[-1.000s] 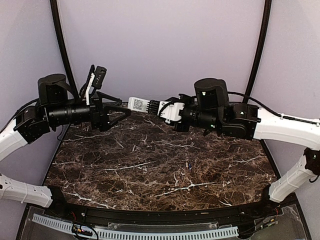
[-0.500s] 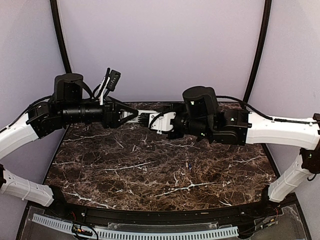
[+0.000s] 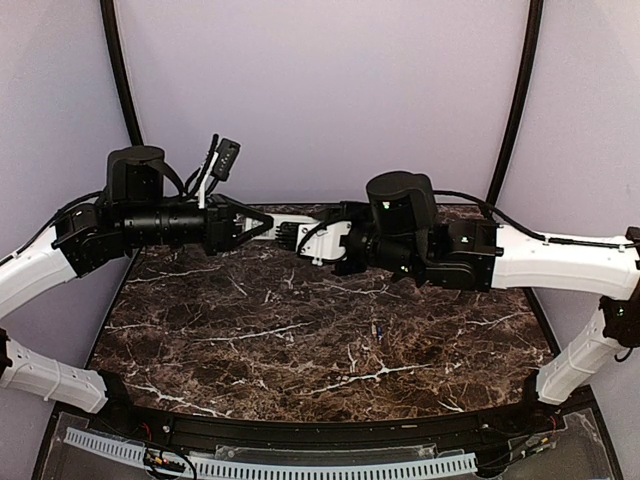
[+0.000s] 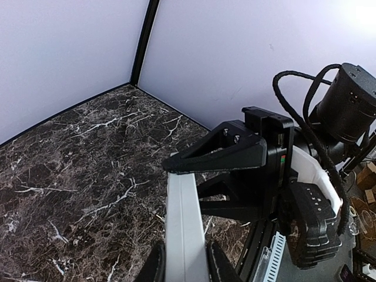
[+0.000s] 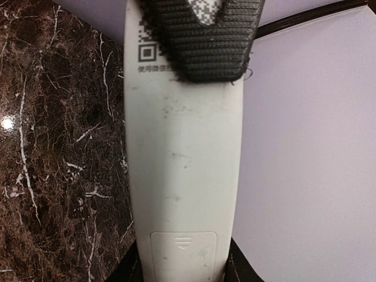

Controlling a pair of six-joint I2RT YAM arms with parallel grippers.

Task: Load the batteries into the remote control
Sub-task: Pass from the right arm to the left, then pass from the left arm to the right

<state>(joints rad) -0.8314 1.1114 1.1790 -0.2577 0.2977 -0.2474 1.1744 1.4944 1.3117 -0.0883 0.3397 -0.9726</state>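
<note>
Moved: left tool [image 3: 262, 228] has closed from spread onto the remote control [image 3: 298, 220].
Left grip: pinching the remote control's free end.
Right grip: right tool [image 3: 295, 236] clamps the other end, mid-air between both arms.
Surface: dark marbled tabletop [image 3: 250, 330] below; lilac walls [image 3: 320, 90] behind.

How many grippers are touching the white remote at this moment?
2. The left gripper grips one end of the remote, with a finger on each side. The right gripper holds the other end. This rig has only these two grippers, so none is hidden.
</note>
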